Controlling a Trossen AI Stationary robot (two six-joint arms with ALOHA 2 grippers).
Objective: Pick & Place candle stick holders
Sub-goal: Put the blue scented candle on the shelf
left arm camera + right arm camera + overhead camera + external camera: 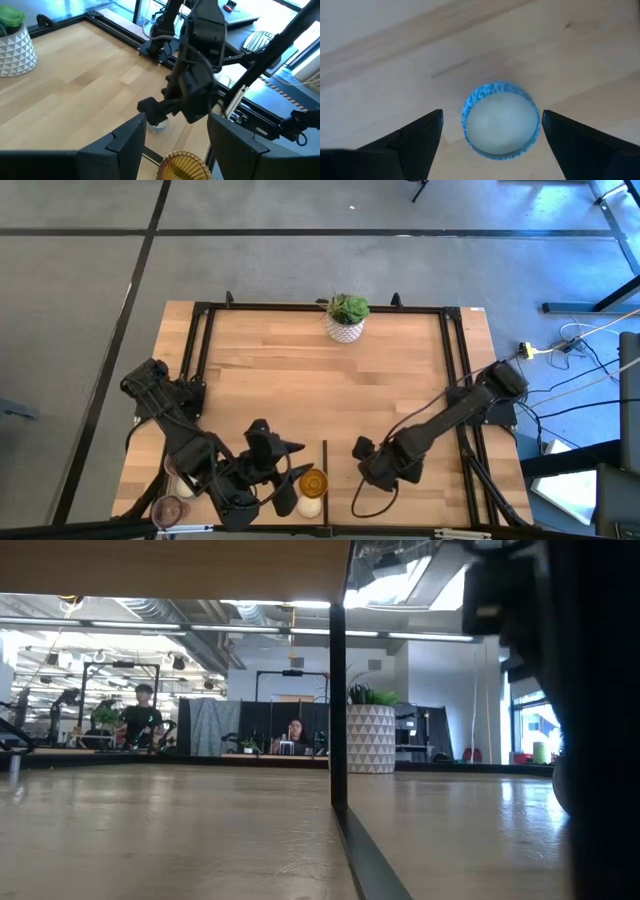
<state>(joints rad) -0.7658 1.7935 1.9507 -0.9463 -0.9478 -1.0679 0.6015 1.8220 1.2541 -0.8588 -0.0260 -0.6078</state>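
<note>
1. Nearest the bench's front edge, the left hand (pixel 283 480) is spread, grasping nothing, beside the cluster of holders; the amber glass holder (pixel 313 481) lies just in front of its fingers, as the left wrist view shows with the ribbed amber rim (pixel 183 166) low between them. A cream holder (pixel 310 505) touches the amber one on the side toward the front edge, and a pinkish-purple glass holder (pixel 170 508) stands well apart, past the left arm.

2. Across the dark divider strip (pixel 325 475) from the amber holder, the right hand (pixel 372 470) hangs over the bench, released and wide. Its wrist view looks straight down on a white holder with a blue-patterned rim (pixel 500 120), which sits on the wood between the two fingers, touching neither.

3. The step in hand looks like the right hand's pick — the holder is roughly centred, so a straight descent should suit. I would keep both fingers clear of the rim until they are low on the wall, then close evenly.

4. The risk, as I judge it — an off-centre close would push the light cup sideways.

5. Farthest from the amber holder, the potted plant (pixel 347 317) stands by the bench's back edge, out of the way.
</note>
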